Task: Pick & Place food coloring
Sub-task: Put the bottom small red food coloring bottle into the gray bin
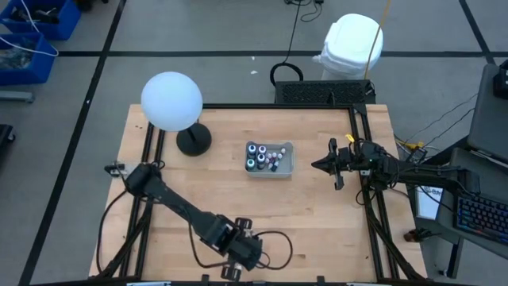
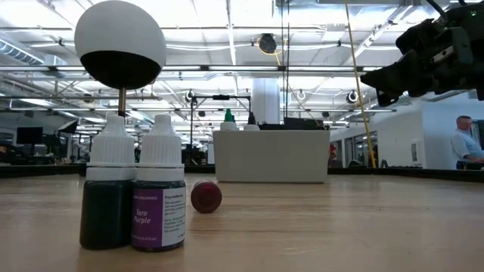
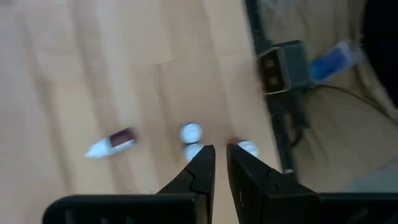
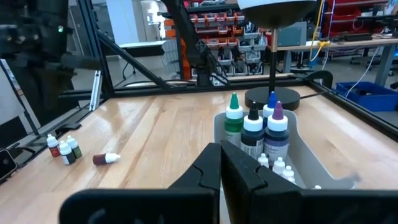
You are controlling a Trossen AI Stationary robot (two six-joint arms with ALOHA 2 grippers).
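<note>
Several food coloring bottles (image 1: 266, 156) stand in the grey tray (image 1: 287, 168) at mid-table, also seen in the right wrist view (image 4: 255, 127). Near the table's front edge, three small white-capped bottles (image 3: 191, 132) stand upright, and a dark red one (image 3: 112, 143) lies on its side. In the low view a dark green bottle (image 2: 106, 193) and a purple-labelled one (image 2: 159, 196) stand side by side. My left gripper (image 3: 221, 152) hangs over this group (image 1: 243, 225), pointing steeply down, with a narrow gap and nothing between its fingers. My right gripper (image 4: 221, 149) waits shut and level at the table's right (image 1: 316, 164).
A white globe lamp (image 1: 172, 101) on a black round base (image 1: 193, 141) stands at the back left. Black frame rails run along the table's edges. A grey box (image 3: 283, 65) sits at the front rail, and a cable loops beside the left arm (image 1: 274, 246).
</note>
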